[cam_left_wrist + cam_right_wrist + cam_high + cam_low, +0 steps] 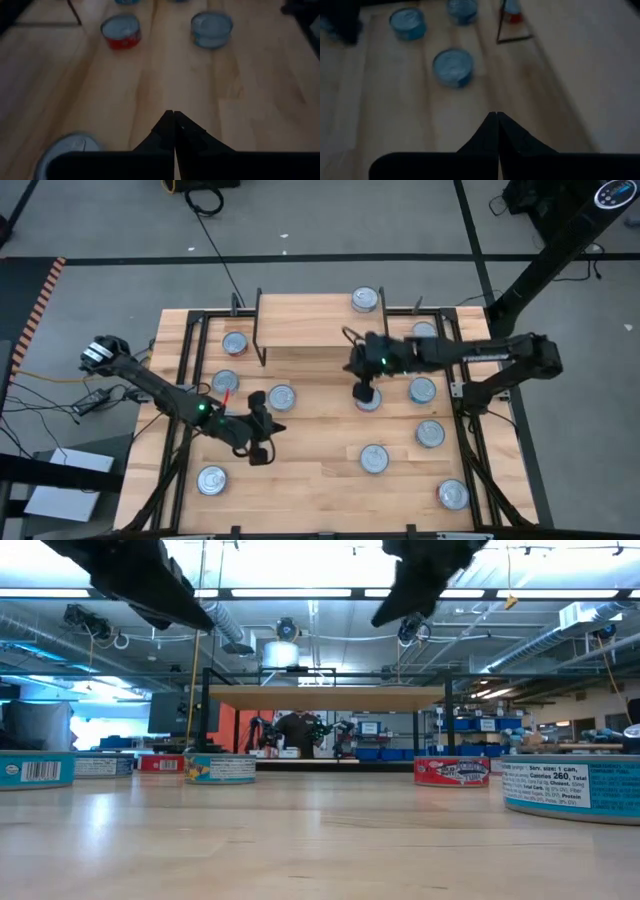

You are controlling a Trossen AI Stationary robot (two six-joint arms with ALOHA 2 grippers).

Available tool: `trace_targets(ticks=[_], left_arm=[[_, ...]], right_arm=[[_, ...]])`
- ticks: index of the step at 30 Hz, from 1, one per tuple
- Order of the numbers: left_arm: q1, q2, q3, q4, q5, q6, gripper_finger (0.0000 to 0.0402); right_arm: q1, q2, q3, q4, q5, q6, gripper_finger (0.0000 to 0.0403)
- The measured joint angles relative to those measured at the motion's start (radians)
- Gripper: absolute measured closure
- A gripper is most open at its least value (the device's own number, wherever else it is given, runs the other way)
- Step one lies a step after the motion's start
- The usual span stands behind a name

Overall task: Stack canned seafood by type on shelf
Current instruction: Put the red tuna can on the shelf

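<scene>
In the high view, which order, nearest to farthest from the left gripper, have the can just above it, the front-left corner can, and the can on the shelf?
From the left gripper:
1. Can just above it, mid-table.
2. Front-left corner can.
3. Can on the shelf, far back.

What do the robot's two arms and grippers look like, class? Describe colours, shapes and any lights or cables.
Both arms are slim, black, jointed tubes. The left arm carries a small green light near its wrist and has a pale round cap at its base. The right arm shows a green light too. Each ends in two dark tapering fingers: left gripper, right gripper.
</scene>
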Motion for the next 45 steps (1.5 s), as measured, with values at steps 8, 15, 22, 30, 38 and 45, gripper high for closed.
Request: trace_targets(ticks=[8, 15, 22, 30, 38, 45], left_arm=[[0.002, 0.043, -0.001, -0.086, 0.039, -0.01, 0.0401], [0.009, 0.061, -0.068, 0.19, 0.034, 0.017, 0.04], [0.005, 0.063, -0.221, 0.502, 0.054, 0.012, 0.04], [0.013, 0.008, -0.169, 0.266, 0.003, 0.016, 0.04], [0.04, -0.135, 0.117, -0.542, -0.132, -0.064, 0.04], [0.212, -0.326, 0.198, -0.855, -0.151, -0.162, 0.04]], right_arm=[[0.176, -0.026, -0.19, 0.039, 0.054, 0.245, 0.0398], [0.314, -0.026, -0.213, 0.031, 0.157, 0.365, 0.0398], [0.421, -0.026, -0.212, 0.031, 0.182, 0.454, 0.0397], [0.538, -0.025, -0.212, 0.032, 0.261, 0.554, 0.0397], [0.601, -0.025, -0.211, 0.036, 0.339, 0.55, 0.0396], [0.584, -0.025, -0.211, 0.037, 0.35, 0.485, 0.0396]])
